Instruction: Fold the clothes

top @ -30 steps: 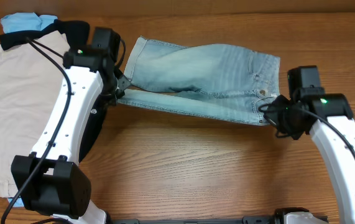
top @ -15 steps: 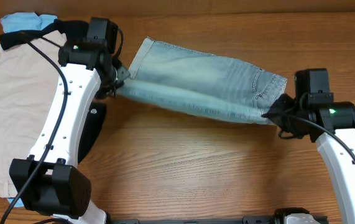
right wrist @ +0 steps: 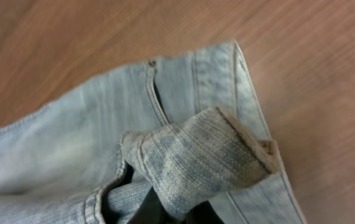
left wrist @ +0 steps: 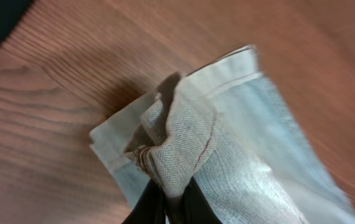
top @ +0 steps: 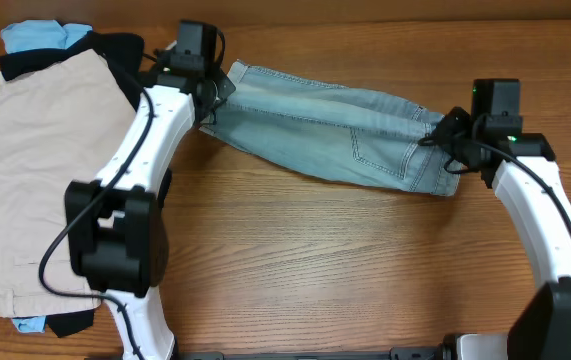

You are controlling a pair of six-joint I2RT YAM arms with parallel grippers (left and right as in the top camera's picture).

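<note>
- Wooden table (top: 315, 260): pale denim shorts (top: 325, 130) lie stretched across its far side, near a beige garment pile (top: 35, 170).
- At one end, the left gripper (top: 208, 100) is clamped on bunched fabric.
- At the other, the right gripper (top: 443, 138) pinches a fold.

Overhead view: light is coming evenly from above, bright and warm. The table (top: 315, 270) is showing only soft, faint shadows and no glare.

Left wrist view: the denim shorts (left wrist: 239, 155) are throwing a dark shadow leftward onto the wood. The upper right is going soft, out of focus.

Right wrist view: the near fold is reading sharp. The wood behind is blurring, its grain smearing.
</note>
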